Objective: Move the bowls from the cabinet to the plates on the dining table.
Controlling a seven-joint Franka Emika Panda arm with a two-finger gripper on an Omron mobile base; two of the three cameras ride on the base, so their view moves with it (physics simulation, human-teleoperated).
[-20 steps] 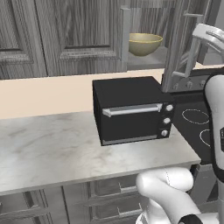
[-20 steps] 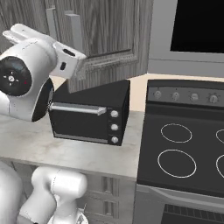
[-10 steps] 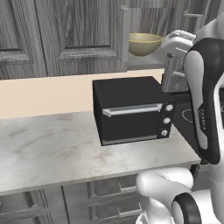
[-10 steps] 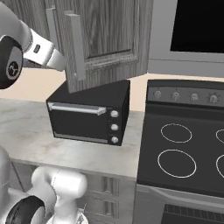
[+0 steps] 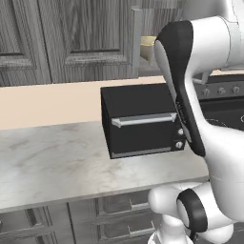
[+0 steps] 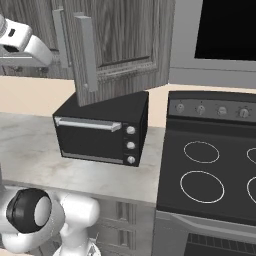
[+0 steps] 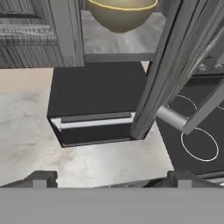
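Observation:
A tan bowl (image 7: 121, 13) with a golden rim sits on the shelf inside the open cabinet (image 7: 30, 35), at the top of the hand view. My gripper (image 7: 113, 179) is open, with its two dark fingertips (image 7: 41, 178) wide apart and nothing between them. It hangs well back from the bowl and lower, over the counter. The cabinet's open door (image 6: 125, 45) with its grey bar handle (image 6: 87, 52) swings out over the toaster oven. In the left base view my arm (image 5: 186, 86) hides all but a sliver of the bowl (image 5: 147, 45). The plates and the dining table are out of view.
A black toaster oven (image 5: 140, 119) stands on the marble counter (image 5: 52, 162) right under the cabinet. A black stove (image 6: 215, 165) adjoins it on the right. The open door's edge and handle (image 7: 175, 118) jut out to the right of the gripper's line to the bowl.
My arm has swung left across the left base view and now covers most of the bowl. In the right base view its upper part has moved up and out to the left. The gripper stays open.

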